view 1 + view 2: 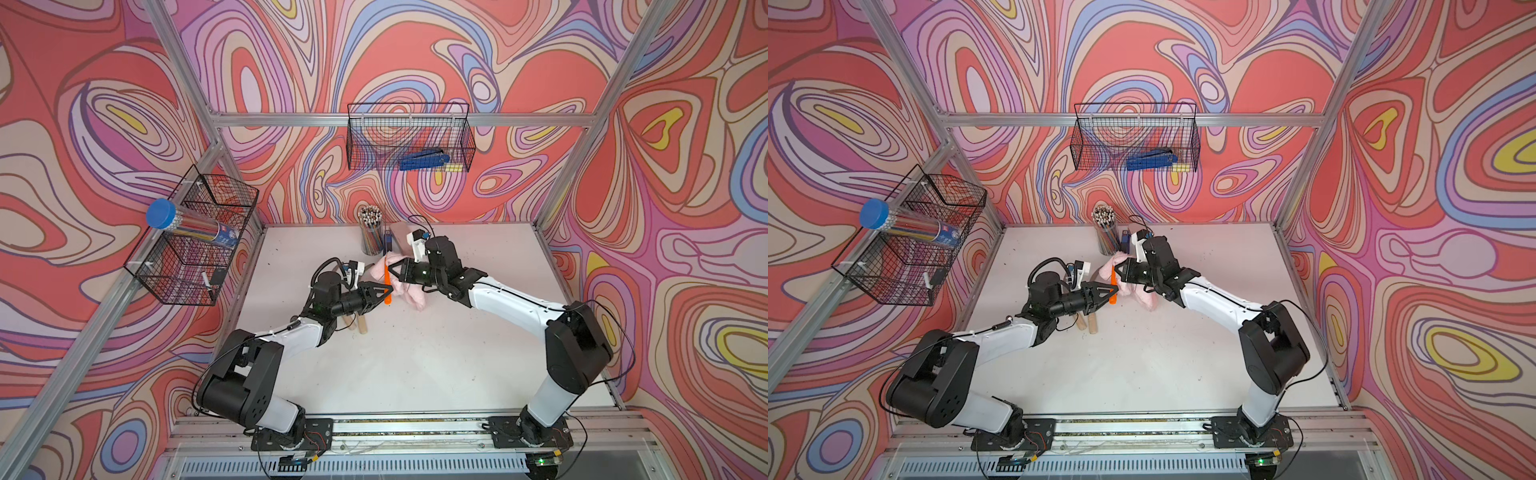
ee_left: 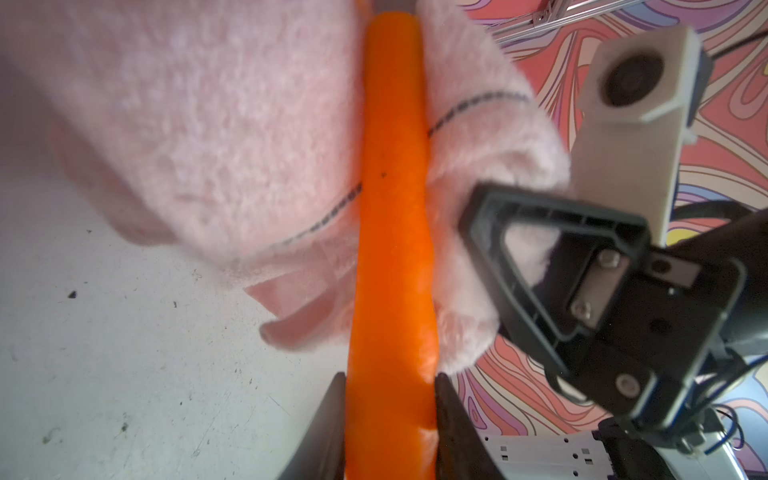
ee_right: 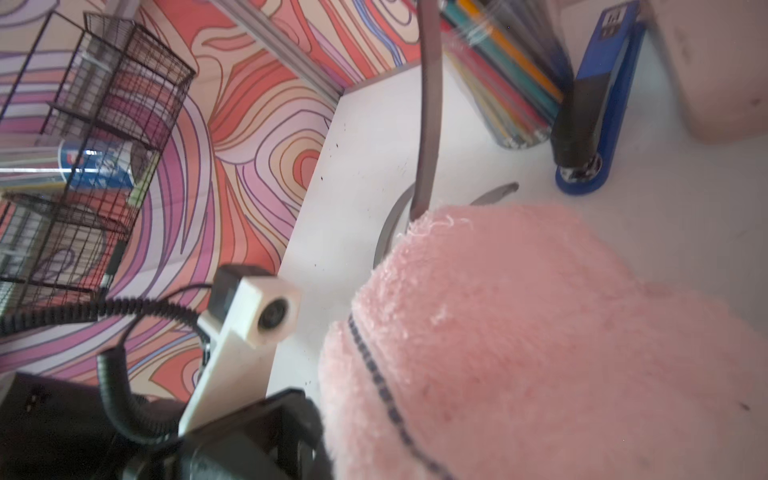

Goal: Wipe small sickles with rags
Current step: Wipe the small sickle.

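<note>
Sickle (image 2: 390, 249), orange-handled: likely light, rigid, sharp along the blade, safest held by the handle, clamped there by left claw (image 2: 390, 399); rag (image 2: 208, 145): soft, limp, pinched in closed right claw (image 1: 394, 272).

The rag (image 3: 519, 332) hides the blade base of the orange sickle (image 1: 387, 287) and, in the right wrist view, the jaws of the right gripper (image 1: 395, 272). Beside the rag, the left arm (image 1: 332, 306) covers both wooden sickles (image 1: 363, 325) except the handle ends and parts of the blades.

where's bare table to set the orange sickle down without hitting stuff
The widest bare table lies in front, between the left arm and right arm. Another free strip runs along its right edge, beyond the right arm. Crowded: the back middle, with pencil cup, stapler, rag, and wooden handles poking out under the left arm.
</note>
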Motion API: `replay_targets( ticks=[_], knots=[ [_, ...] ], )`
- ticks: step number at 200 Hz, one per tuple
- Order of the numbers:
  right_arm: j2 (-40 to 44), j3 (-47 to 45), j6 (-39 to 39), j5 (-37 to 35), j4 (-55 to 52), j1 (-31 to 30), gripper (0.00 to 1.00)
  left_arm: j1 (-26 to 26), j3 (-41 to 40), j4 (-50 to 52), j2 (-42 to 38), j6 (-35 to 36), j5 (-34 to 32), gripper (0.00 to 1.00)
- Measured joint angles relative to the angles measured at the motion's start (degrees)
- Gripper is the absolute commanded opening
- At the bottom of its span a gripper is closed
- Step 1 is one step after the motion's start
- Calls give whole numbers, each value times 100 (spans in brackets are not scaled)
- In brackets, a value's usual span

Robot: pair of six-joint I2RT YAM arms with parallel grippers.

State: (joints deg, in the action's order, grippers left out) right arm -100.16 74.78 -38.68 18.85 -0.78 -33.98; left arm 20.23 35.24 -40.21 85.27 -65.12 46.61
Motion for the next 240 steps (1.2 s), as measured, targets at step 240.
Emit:
replay_targets(
  ticks=[240],
  knots=[
    [1572,-2122,-385,262,411,-737,0,9,22,22,17,181,138,0]
  ],
)
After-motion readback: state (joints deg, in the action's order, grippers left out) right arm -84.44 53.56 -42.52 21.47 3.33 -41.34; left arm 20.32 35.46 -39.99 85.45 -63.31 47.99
